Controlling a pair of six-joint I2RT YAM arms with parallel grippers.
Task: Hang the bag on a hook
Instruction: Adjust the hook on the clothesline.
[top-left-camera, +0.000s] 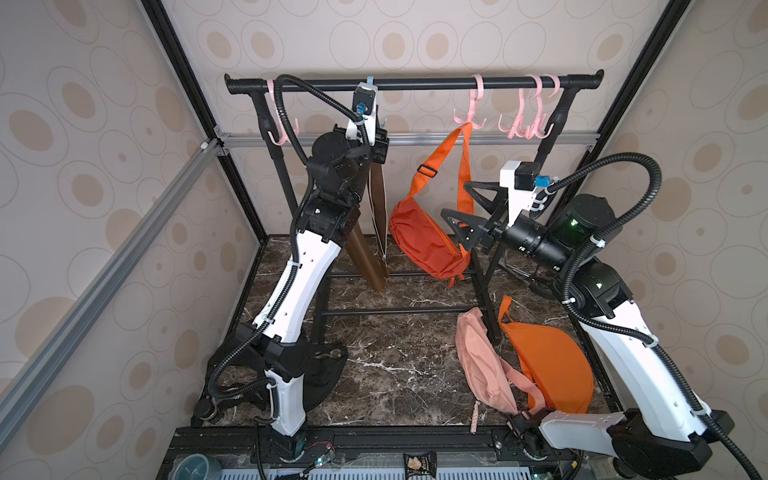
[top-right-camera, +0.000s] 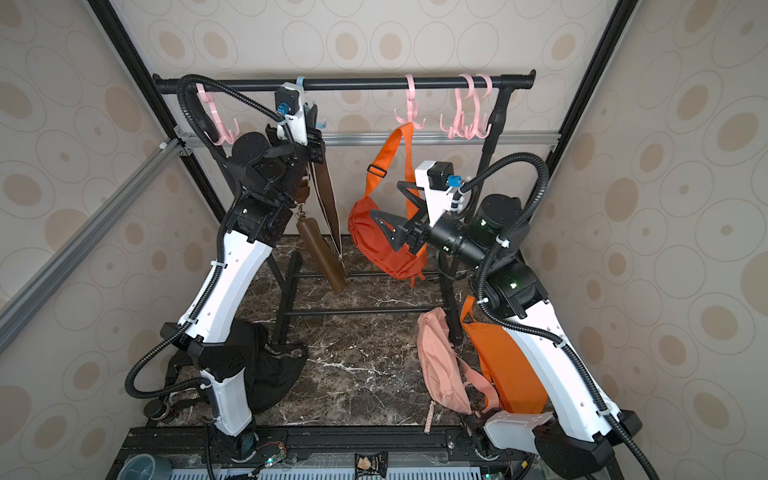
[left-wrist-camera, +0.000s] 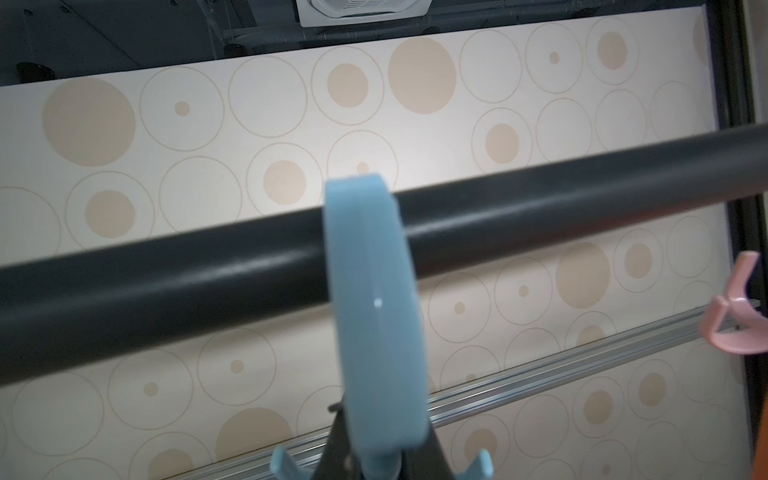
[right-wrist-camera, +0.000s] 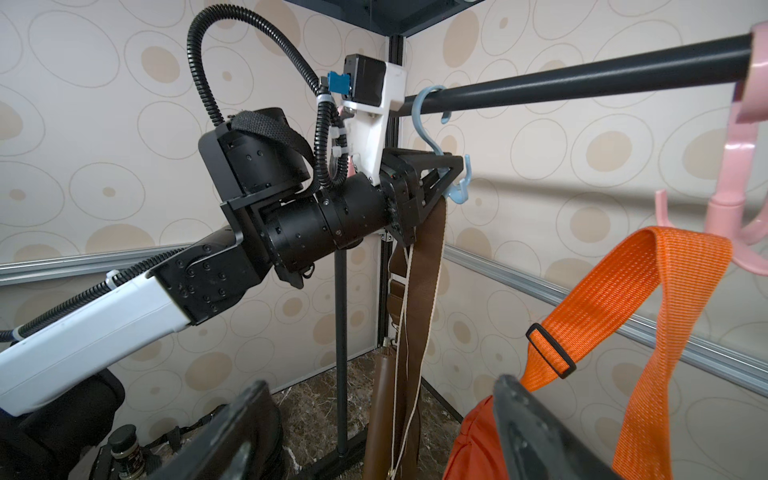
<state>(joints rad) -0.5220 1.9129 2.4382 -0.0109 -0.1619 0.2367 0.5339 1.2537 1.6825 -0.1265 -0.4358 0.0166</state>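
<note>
Bag strap (right-wrist-camera: 426, 266) beside blue hook (left-wrist-camera: 374, 311)

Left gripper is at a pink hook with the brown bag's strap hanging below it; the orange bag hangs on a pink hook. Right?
No: the left gripper is at the blue hook, not a pink one; the right wrist view shows it. The brown strap hangs below it, and the orange bag is on a pink hook.

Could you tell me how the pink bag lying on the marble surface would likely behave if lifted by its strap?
Probably floppy: the pink bag lies crumpled and creased, so it should sag. Likely light, since it looks like thin, unfilled fabric. Its strap seems to cross the orange bag beside it, so it might tug that.
</note>
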